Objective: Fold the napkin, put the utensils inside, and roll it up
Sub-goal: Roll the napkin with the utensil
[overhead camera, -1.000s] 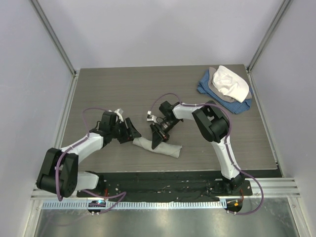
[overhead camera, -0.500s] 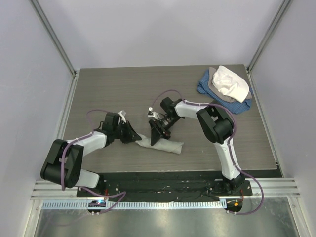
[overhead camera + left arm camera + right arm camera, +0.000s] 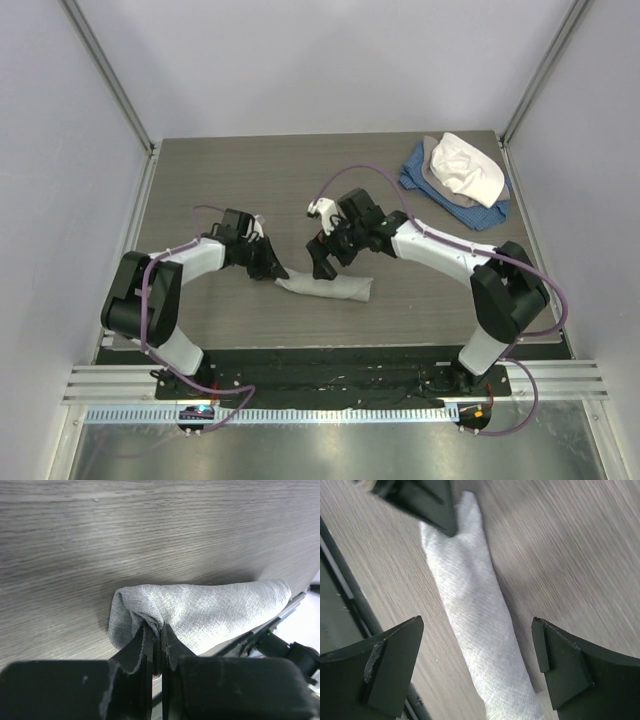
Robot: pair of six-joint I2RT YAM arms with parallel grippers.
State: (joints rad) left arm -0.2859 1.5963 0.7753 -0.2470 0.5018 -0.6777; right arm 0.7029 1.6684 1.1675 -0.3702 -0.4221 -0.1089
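Note:
The napkin (image 3: 330,289) lies rolled into a light grey tube near the table's front middle. It also lies across the middle and right of the left wrist view (image 3: 210,605) and runs lengthwise through the right wrist view (image 3: 475,615). My left gripper (image 3: 276,273) is shut on a pinch of cloth at the roll's left end (image 3: 156,628). My right gripper (image 3: 322,264) hangs open just above the roll, its fingers (image 3: 390,655) standing apart on either side of the cloth without touching it. The utensils are hidden; no spoon shows in any view.
A heap of blue, grey and white cloths (image 3: 458,172) sits at the far right corner of the wooden table (image 3: 250,190). The black mounting strip (image 3: 330,368) runs along the near edge, close to the roll. Grey walls enclose the table.
My left gripper moved in and shut on the roll's left end. My right gripper opened wide and let go of the napkin, and the right arm's elbow swung out to the right.

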